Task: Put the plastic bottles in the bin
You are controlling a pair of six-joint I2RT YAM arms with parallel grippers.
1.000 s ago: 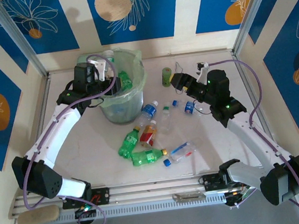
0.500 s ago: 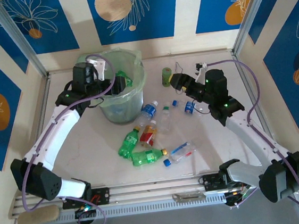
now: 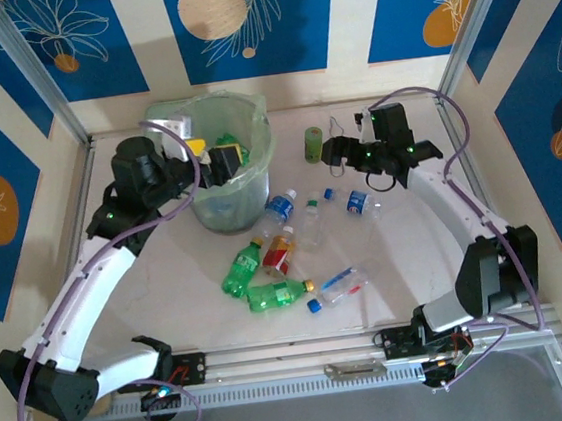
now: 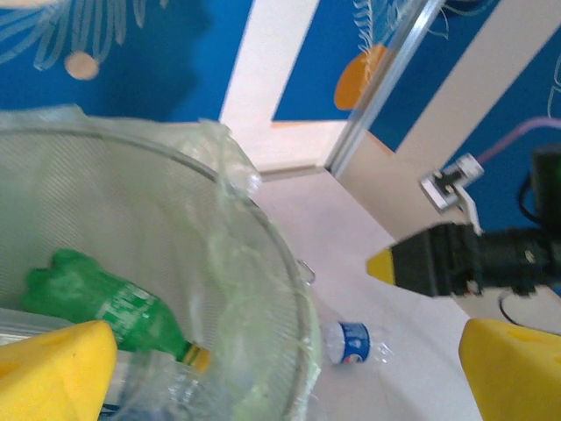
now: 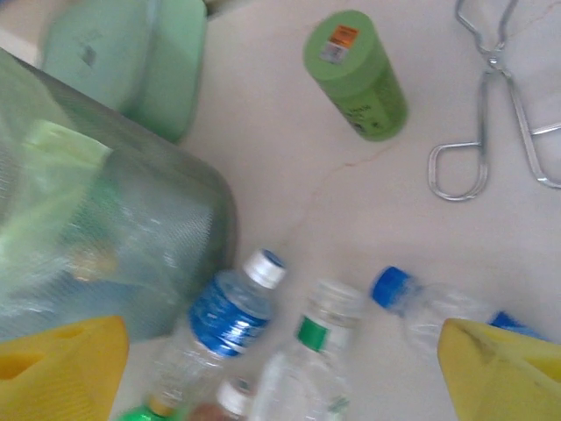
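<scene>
The bin [image 3: 260, 140], pale green with a bag liner, stands at the far left. My left gripper [image 3: 218, 163] hangs open over its rim [image 4: 294, 298], yellow pads [image 4: 57, 368] wide apart and empty. A green bottle [image 4: 110, 303] lies inside the bin. My right gripper [image 3: 333, 152] hovers open above the table, right of the bin. Under it lie a blue-labelled bottle [image 5: 223, 316], a clear green-banded bottle [image 5: 311, 351] and a blue-capped bottle [image 5: 421, 307]. More bottles lie mid-table: a red-labelled one [image 3: 279, 251], two green ones [image 3: 240, 271] [image 3: 280, 293] and a clear one [image 3: 341, 285].
A short olive-green cylinder [image 5: 355, 74] and thin wire tongs [image 5: 491, 114] lie on the far side of the table. A pale-green lid-like piece [image 5: 123, 61] sits behind the bin. Frame posts and patterned walls enclose the table.
My left gripper opened and let a clear bottle drop into the bin, and its arm drew back leftward. My right arm came down and its jaws widened a little.
</scene>
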